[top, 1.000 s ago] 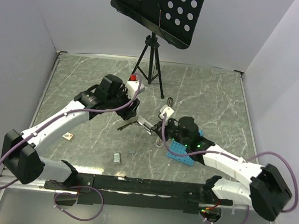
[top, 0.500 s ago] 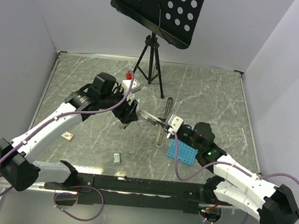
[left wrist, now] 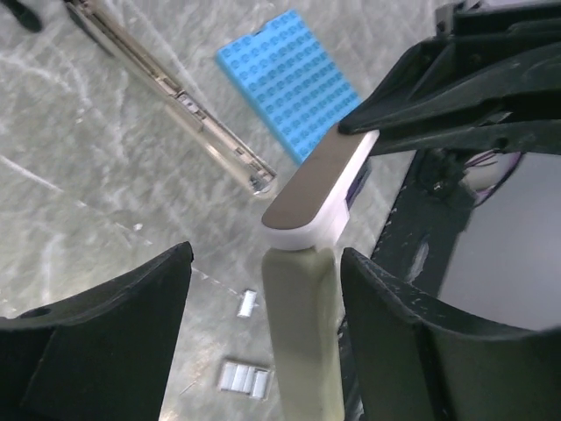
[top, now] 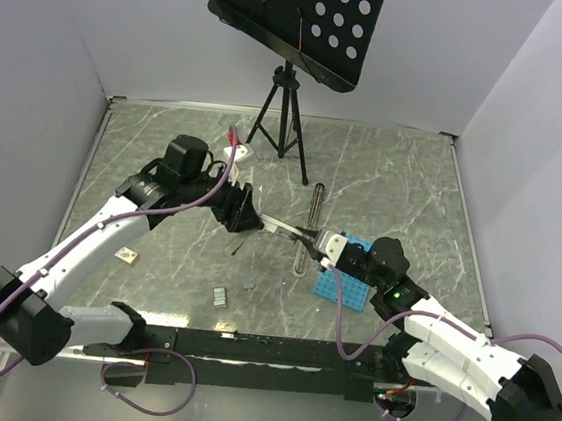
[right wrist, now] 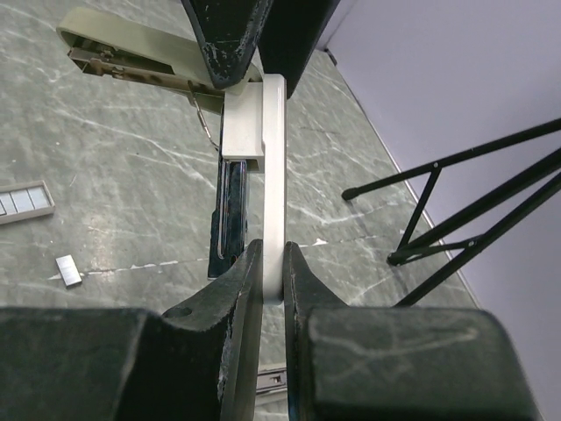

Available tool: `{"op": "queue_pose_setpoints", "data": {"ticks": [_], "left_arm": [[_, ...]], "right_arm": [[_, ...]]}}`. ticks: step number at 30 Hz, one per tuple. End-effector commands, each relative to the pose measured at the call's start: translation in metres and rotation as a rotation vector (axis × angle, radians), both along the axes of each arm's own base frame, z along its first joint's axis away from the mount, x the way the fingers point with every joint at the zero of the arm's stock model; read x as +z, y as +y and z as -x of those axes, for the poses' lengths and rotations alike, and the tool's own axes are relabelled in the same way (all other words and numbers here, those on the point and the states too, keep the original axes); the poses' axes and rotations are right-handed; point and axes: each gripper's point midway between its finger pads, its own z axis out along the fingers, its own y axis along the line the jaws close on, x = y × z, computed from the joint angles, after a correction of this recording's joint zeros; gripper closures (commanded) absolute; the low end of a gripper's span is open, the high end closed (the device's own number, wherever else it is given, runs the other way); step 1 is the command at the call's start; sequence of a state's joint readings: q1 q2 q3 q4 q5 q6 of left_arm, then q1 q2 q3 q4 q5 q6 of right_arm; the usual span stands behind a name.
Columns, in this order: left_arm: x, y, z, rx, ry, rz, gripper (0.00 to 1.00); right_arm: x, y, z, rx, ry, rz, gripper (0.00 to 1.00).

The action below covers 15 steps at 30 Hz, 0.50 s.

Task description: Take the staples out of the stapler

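Observation:
The stapler (top: 284,228) hangs open above the table between both grippers. My right gripper (top: 330,244) is shut on its pale upper arm (right wrist: 273,158), the fingers pinching it edge-on in the right wrist view (right wrist: 272,254). My left gripper (top: 243,215) is open; the stapler's beige arm (left wrist: 298,333) lies between its spread fingers (left wrist: 263,263), close to the right one, with a gap on the left. Staples (top: 220,297) lie on the table as a small block of strips (left wrist: 244,379) and one loose piece (left wrist: 248,303); they also show in the right wrist view (right wrist: 22,202).
A blue perforated plate (top: 346,283) lies under my right wrist, also seen in the left wrist view (left wrist: 289,79). A long thin rod (top: 315,209) lies beside it (left wrist: 166,96). A black tripod with a music stand (top: 283,110) stands at the back. A small card (top: 130,254) lies left.
My right gripper has risen with the stapler's arm, still above the blue plate. My left wrist has swung left. The stapler has stretched out between the two grippers.

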<state>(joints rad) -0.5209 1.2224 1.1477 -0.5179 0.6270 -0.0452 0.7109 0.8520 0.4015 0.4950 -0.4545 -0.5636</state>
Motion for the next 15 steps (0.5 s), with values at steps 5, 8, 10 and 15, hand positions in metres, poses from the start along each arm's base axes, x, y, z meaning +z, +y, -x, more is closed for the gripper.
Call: {"op": "queue_pose_setpoints", "data": {"ticks": [5,8,10,15], "left_arm": [[0.024,-0.008,0.015,-0.010,0.095,0.157,0.34],[0.028,-0.007,0.024,-0.018,0.122,0.205,0.31],[0.033,-0.007,0.027,-0.027,0.127,0.241,0.31],[0.040,-0.002,0.029,-0.011,0.165,0.304,0.32]], "right_arm": [[0.037,0.005,0.010,0.055,-0.152,-0.080,1.00],[0.037,0.005,0.012,0.067,-0.153,-0.079,1.00],[0.038,0.006,0.015,0.076,-0.161,-0.085,1.00],[0.036,0.007,0.014,0.079,-0.158,-0.076,1.00]]}}
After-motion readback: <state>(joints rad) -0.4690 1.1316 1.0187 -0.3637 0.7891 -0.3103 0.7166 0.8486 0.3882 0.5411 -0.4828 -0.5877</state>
